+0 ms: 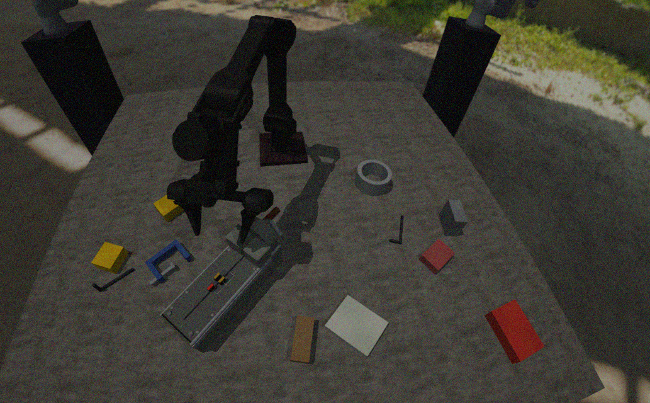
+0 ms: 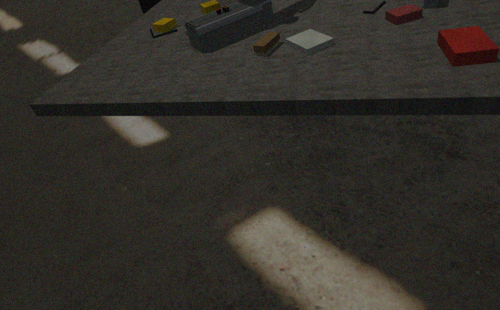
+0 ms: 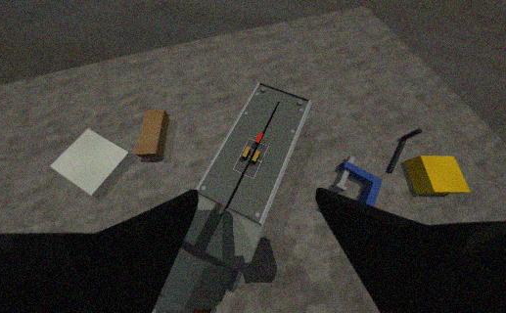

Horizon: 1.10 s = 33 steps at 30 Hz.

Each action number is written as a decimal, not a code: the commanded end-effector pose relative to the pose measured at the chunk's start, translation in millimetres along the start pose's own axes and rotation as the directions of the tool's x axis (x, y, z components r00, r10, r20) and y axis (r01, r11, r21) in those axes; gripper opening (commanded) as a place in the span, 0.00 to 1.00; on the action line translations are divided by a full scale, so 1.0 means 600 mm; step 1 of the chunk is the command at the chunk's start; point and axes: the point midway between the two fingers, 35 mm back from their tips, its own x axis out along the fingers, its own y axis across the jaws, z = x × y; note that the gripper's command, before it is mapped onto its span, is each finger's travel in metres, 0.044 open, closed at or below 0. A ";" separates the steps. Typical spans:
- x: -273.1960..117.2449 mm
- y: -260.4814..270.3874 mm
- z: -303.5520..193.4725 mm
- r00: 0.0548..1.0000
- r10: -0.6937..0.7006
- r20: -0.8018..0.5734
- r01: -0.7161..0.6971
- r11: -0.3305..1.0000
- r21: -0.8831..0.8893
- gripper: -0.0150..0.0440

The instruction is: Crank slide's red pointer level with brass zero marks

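- Two brass zero marks (image 1: 216, 276) (image 2: 225, 9) (image 3: 254, 156) to match, with the red pointer (image 1: 210, 287) (image 2: 219, 11) (image 3: 259, 138) just off them, on the lower-left side in the top view.
- Left of centre in the top view, angled across the table: the crank machine (image 1: 197, 295) (image 2: 230, 30) (image 3: 278, 132).
- At its upper end, a red-brown handle (image 1: 272, 213), probably the crank's grip; not held.
- Above that end, the gripper (image 1: 220, 238) (image 3: 257, 194) with fingers wide apart and nothing between them.
- Seems to be the approach step, with the turning yet to do. Calls next for lining up over the handle, lowering and closing; then small turns, watching the pointer for overshoot, and release.
- Further out, a blue clamp (image 1: 162, 252) (image 3: 363, 177) to the left in the top view, and a brown block (image 1: 304, 339) (image 2: 266, 42) (image 3: 152, 133) at bottom centre.
- Hard to make out: crank arm in the gripper's shadow, handle nearly cut off at the wrist view's bottom edge, machine's far end cropped by the exterior view's top edge. Cannot tell the turning direction needed.
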 end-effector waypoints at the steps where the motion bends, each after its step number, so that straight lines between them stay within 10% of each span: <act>1: 0.002 0.001 -0.003 1.000 0.006 -0.003 -0.006 1.000 -0.005 1.00; 33: -0.121 0.087 -0.038 0.979 -0.203 0.005 0.198 0.960 0.196 1.00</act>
